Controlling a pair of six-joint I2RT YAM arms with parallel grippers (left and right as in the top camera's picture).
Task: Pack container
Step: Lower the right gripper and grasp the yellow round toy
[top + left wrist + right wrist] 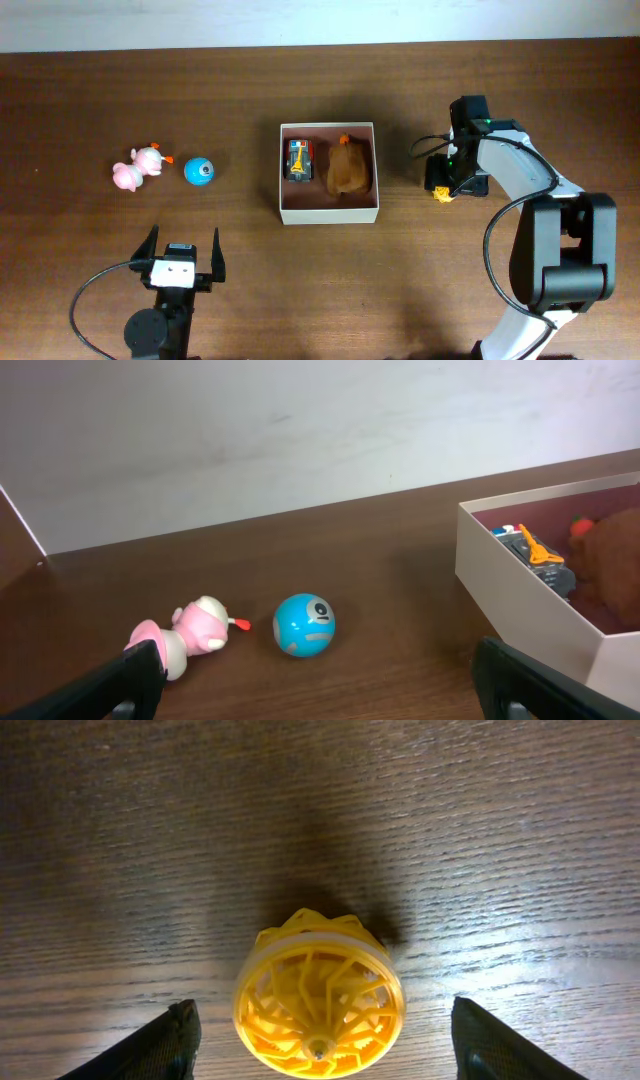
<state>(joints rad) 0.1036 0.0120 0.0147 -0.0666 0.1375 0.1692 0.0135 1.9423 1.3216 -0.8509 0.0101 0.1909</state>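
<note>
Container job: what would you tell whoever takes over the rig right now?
Left gripper: open, empty.
Right gripper: open, fingers either side of the yellow ball, not closed on it.
Container: holds the toy car and the brown plush.
Left to pack: the yellow ball, then the blue ball and the pink toy, both on the left arm's side.
</note>
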